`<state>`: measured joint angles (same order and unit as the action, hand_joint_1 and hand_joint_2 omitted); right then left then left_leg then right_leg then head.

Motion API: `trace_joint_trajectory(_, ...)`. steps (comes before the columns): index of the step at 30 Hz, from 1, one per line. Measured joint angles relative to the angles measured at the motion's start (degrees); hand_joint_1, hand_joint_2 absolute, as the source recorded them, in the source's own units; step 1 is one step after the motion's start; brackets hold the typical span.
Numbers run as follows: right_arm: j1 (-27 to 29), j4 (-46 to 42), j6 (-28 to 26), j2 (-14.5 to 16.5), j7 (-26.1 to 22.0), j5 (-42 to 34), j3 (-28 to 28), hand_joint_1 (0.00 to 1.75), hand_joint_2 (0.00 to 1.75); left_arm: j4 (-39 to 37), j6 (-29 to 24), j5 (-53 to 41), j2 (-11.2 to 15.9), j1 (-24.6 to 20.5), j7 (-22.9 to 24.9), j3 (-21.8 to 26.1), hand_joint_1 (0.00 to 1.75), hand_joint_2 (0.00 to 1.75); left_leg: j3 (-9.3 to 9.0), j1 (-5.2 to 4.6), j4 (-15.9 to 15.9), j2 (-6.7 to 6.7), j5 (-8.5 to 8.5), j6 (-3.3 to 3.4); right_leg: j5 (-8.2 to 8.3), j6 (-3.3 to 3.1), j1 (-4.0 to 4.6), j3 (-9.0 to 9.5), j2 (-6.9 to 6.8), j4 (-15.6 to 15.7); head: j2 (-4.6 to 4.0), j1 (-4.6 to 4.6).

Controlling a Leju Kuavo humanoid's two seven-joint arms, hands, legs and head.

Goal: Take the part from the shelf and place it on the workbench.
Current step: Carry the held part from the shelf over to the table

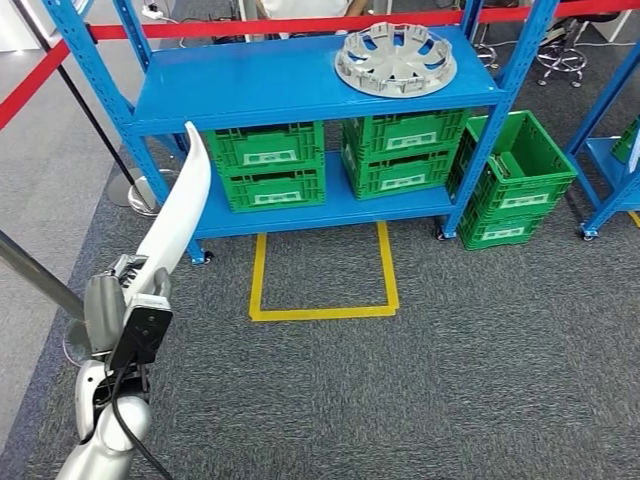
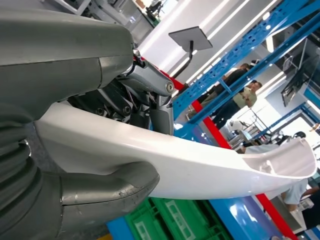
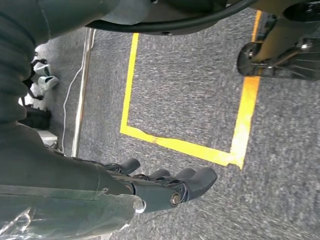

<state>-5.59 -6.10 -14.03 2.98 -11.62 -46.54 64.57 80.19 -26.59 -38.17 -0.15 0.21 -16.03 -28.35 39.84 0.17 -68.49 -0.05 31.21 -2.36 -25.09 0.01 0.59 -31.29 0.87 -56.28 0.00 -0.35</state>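
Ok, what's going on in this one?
The robot's left hand grips a long, curved white part, lifted in front of the blue shelf. A silver wheel cover lies on the shelf's top level, with green crates below. The right hand hangs above the carpet by a yellow floor marking, holding nothing.

wheel cover (image 1: 395, 58) on top shelf | green crates (image 1: 336, 158) below (two beside rack) | yellow floor tape (image 1: 324, 275)
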Motion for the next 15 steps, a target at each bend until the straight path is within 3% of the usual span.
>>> trace_joint_trajectory(1, 0.0, 0.0, 0.0, -0.01, -0.01, -0.01, 0.0, 0.0, 1.75, -0.13, 0.01, 0.02, 0.0, -0.05, -0.01, 0.0, 1.69, 1.75, 0.37, -0.01, -2.81, 0.0, 0.89, 0.02, 0.48, -0.03, 0.07, -0.75, -0.05, -0.12, 0.0, 0.01)
trace_joint_trajectory(3, -0.02, 0.0, 0.0, -0.03, -0.01, -0.01, 0.0, 0.0, 1.75, -0.36, 0.03, 0.03, 0.0, -0.12, -0.02, 0.0, 1.69, 1.75, -1.34, -0.05, -3.16, 0.0, -0.86, 0.31, 1.41, -0.03, 0.23, -2.23, -0.1, -0.43, 0.0, 0.01)
trace_joint_trajectory(5, -0.08, -0.01, 0.0, -0.03, -0.02, 0.01, 0.0, 0.0, 1.75, -0.47, 0.03, 0.03, 0.0, -0.32, -0.02, 0.01, 1.69, 1.75, -6.32, -0.22, 3.29, 0.0, -3.63, 0.98, 2.31, 0.04, 0.45, -3.44, -0.06, -0.68, 0.0, 0.0)
trace_joint_trajectory(7, -0.12, -0.01, -0.02, -0.04, -0.03, -0.03, 0.0, 0.0, 1.75, -0.51, 0.04, 0.04, -0.07, -0.63, -0.06, -0.01, 1.69, 1.75, -10.92, -0.43, 10.65, -0.01, -3.8, 1.62, 3.31, 0.32, 0.69, -4.36, -0.07, -0.83, 0.0, 0.05)
trace_joint_trajectory(8, -0.12, -0.01, -0.05, -0.04, -0.03, -0.12, 0.0, 0.0, 1.75, -0.52, 0.09, 0.07, -0.09, -0.74, -0.1, -0.01, 1.69, 1.75, -11.83, -0.54, 12.6, -0.02, -3.4, 1.84, 3.85, 0.55, 0.74, -4.76, -0.1, -0.82, 0.0, 0.07)
trace_joint_trajectory(10, -0.01, 0.03, -0.21, -0.11, -0.03, -0.67, 0.0, 0.0, 1.75, -0.66, 0.3, 0.26, -0.13, -0.81, -0.17, 0.0, 1.69, 1.75, -11.44, -0.51, 13.51, 0.05, -3.74, 2.25, 4.61, 1.12, 0.69, -5.41, -0.12, -0.83, 0.0, 0.04)
trace_joint_trajectory(11, 0.09, 0.05, -0.32, -0.16, -0.02, -1.07, 0.0, 0.0, 1.75, -0.78, 0.44, 0.36, -0.14, -0.83, -0.19, -0.01, 1.69, 1.75, -11.01, -0.42, 13.53, 0.13, -4.22, 2.51, 4.1, 1.47, 0.67, -5.82, -0.12, -1.17, 0.0, 0.02)
trace_joint_trajectory(12, 0.25, 0.06, -0.42, -0.21, 0.05, -1.58, -0.01, 0.0, 1.75, -0.94, 0.57, 0.43, -0.2, -0.86, -0.19, -0.02, 1.69, 1.75, -10.52, -0.28, 13.58, 0.21, -4.8, 2.82, 2.36, 1.85, 0.63, -6.37, -0.13, -2.59, 0.0, 0.12)
trace_joint_trajectory(15, 0.63, 0.07, -0.5, -0.27, 0.41, -2.92, -0.02, 0.0, 1.75, -1.51, 0.81, 0.45, -0.52, -0.85, -0.19, -0.1, 1.69, 1.75, -8.46, -0.16, 13.57, 0.29, -6.72, 3.36, -6.08, 2.86, 0.39, -8.83, -0.17, -13.13, 0.0, 0.51)
